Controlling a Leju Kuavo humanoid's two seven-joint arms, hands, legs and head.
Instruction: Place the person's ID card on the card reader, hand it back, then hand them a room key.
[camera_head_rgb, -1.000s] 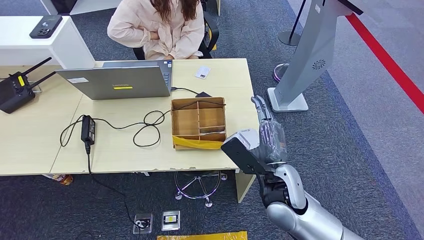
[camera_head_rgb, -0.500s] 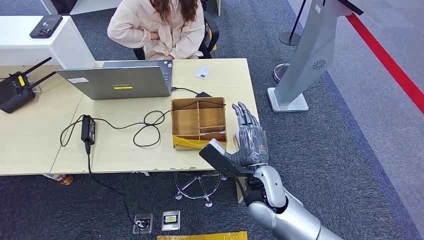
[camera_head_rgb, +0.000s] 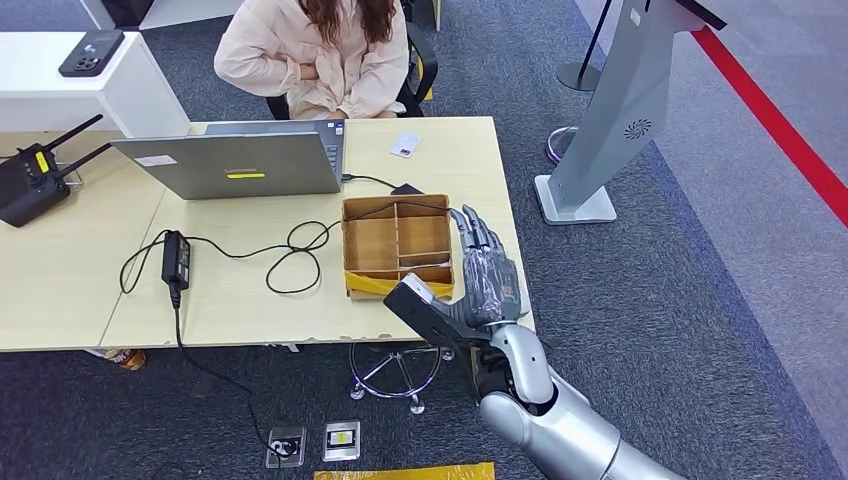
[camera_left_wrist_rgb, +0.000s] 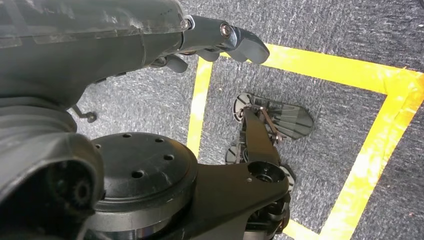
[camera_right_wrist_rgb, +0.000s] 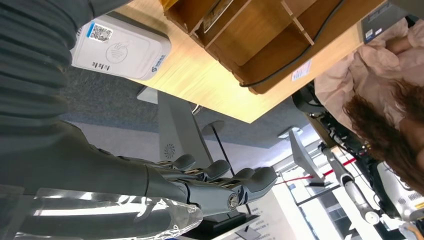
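beside the divided box (camera_head_rgb: 397, 245), open right robot hand (camera_head_rgb: 487, 270), id card (camera_head_rgb: 405, 144) well apart

A grey laptop (camera_head_rgb: 235, 160) stands open on the tabletop (camera_head_rgb: 70, 270), its back toward the camera. A black power adapter (camera_head_rgb: 176, 258) lies near it, its cable looping across the wood. A black router (camera_head_rgb: 30, 180) with antennas sits at the far left. A phone (camera_head_rgb: 91, 52) rests on a white counter (camera_head_rgb: 60, 95). A grey kiosk stand (camera_head_rgb: 620, 110) rises from the carpet.
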